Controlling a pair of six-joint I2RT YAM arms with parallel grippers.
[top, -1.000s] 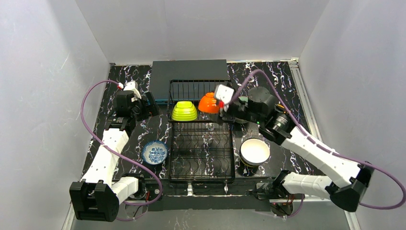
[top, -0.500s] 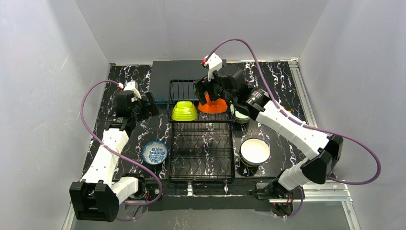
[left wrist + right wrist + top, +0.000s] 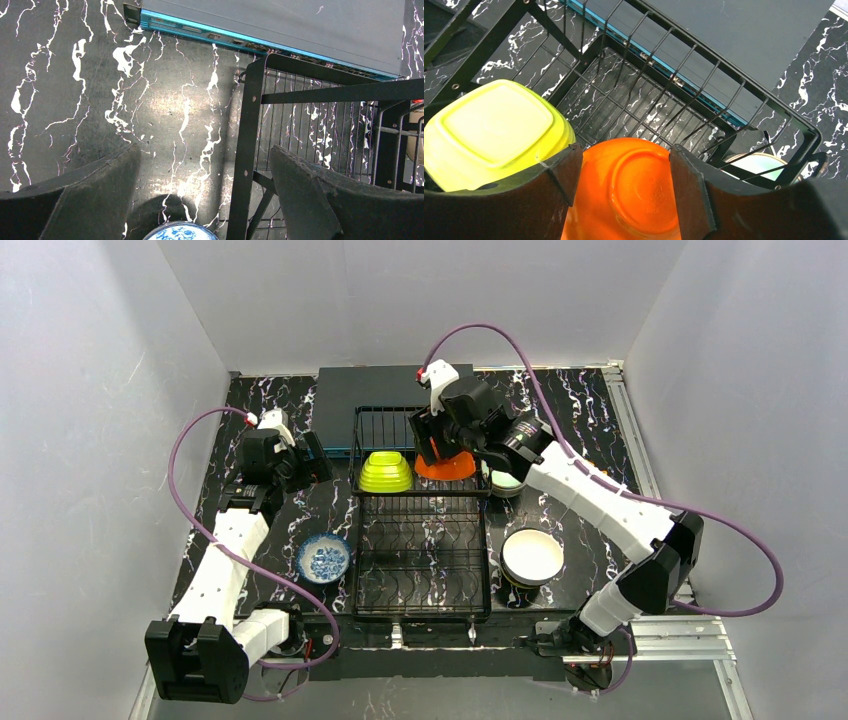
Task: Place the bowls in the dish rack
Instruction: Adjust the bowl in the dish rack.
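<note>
The black wire dish rack [image 3: 420,612] stands mid-table. On its raised back tier a lime green bowl [image 3: 386,472] and an orange bowl [image 3: 455,468] lie upside down. My right gripper [image 3: 437,445] is over the orange bowl [image 3: 634,190], its jaws open and straddling the bowl's base, with the lime bowl [image 3: 494,130] to its left. My left gripper [image 3: 310,468] is open and empty above the table, left of the rack [image 3: 247,130]. A blue-white patterned bowl [image 3: 323,560] sits on the table left of the rack and shows at the bottom of the left wrist view [image 3: 180,233].
A white bowl [image 3: 532,555] sits right of the rack. A mint bowl [image 3: 503,480] sits just right of the rack's back tier. A flat dark grey box [image 3: 395,390] lies behind the rack [image 3: 300,20].
My right arm came lower over the orange bowl, wrist turned over the back tier. The orange bowl shifted slightly. The left arm has not moved.
</note>
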